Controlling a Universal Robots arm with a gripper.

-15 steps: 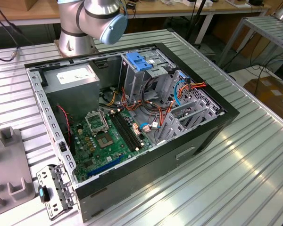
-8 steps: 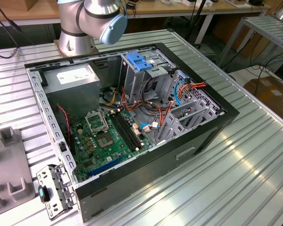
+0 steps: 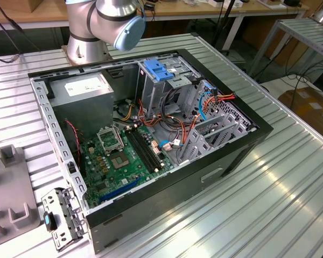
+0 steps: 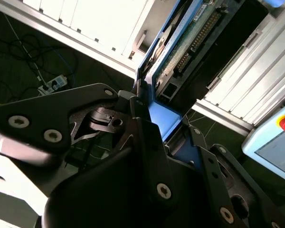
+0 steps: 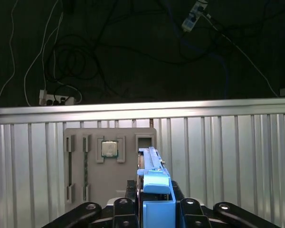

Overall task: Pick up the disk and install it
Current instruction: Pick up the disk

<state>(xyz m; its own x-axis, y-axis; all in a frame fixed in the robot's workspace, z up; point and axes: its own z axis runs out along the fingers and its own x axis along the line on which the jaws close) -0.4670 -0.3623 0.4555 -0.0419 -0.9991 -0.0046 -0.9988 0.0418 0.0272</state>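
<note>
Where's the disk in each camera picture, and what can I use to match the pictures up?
First wrist view: the disk is edge-on, clamped in the gripper, in front of the grey fixture plate.
Second wrist view: the disk, circuit board showing, rises out of the gripper.
Exterior view: the open computer case.
Shared landmark: the ribbed metal table.

You have the case [image 3: 215,167] on the table [image 3: 290,188], the arm base [image 3: 86,48] behind it, a tray [image 3: 11,193] at the exterior view's left. The disk [image 5: 156,190] sits in the gripper [image 5: 156,211], above the table.
</note>
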